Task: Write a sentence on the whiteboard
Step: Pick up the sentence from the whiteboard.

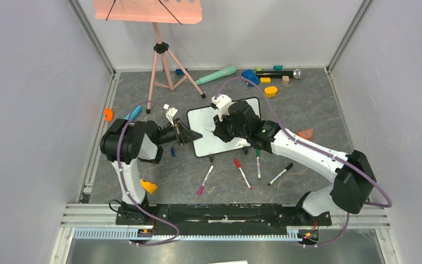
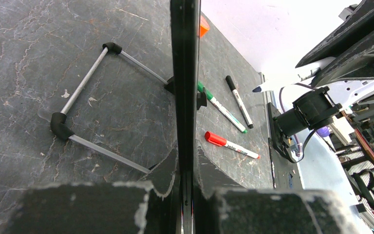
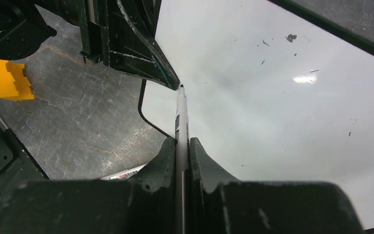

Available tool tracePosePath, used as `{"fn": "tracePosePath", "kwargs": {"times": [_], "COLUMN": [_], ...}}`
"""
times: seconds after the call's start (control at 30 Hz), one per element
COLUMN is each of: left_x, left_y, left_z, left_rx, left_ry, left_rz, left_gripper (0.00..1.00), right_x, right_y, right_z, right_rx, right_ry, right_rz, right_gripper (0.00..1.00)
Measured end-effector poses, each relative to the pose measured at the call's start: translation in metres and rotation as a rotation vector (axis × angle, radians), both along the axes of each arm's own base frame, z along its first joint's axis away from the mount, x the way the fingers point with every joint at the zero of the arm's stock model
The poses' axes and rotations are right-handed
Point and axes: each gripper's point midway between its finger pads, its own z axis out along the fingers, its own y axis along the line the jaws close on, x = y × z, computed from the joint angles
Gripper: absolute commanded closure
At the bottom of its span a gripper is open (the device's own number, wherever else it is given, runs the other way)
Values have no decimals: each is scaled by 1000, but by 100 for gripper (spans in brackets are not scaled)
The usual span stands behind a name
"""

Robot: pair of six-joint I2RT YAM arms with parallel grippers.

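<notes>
The whiteboard (image 1: 206, 144) stands tilted at mid table, its white face (image 3: 282, 97) blank apart from a few small specks; no blue sentence shows on it. My left gripper (image 1: 196, 135) is shut on the board's left edge, which the left wrist view shows edge-on (image 2: 185, 73) between the jaws (image 2: 186, 151). My right gripper (image 1: 218, 131) is shut (image 3: 180, 141) on a white marker (image 3: 181, 122). The marker's tip is at the board's left part, close to the left gripper's fingers (image 3: 146, 53). The marker also shows in the left wrist view (image 2: 282, 84).
Loose markers lie in front of the board: purple (image 1: 205, 180), red (image 1: 242, 174), green (image 1: 257, 163), black (image 1: 281, 174). A yellow block (image 1: 148, 186) is near the left arm. A salmon-pink music stand (image 1: 148, 11) and toys (image 1: 215, 75) are at the back.
</notes>
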Motion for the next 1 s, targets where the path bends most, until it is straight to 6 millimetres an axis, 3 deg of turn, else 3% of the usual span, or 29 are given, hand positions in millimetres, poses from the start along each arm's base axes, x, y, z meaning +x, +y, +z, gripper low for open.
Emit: {"fn": "tracePosePath", "kwargs": {"times": [0.37,0.7,1.0], "left_x": [0,1,3], "left_y": [3,1,-1], "left_z": [-1,1,1], "left_rx": [0,5,4], "left_ry": [12,-18,-30], "left_rz": [43,11,-34], "left_gripper": [98,98,98], "right_x": [12,18,23], "right_y": [16,25,28], "right_z": [34,28,39], "right_rx": [64,53,66], "right_ry": [-56,-46,-64], "right_rz": [3,8,0], "right_gripper": [100,100,100]}}
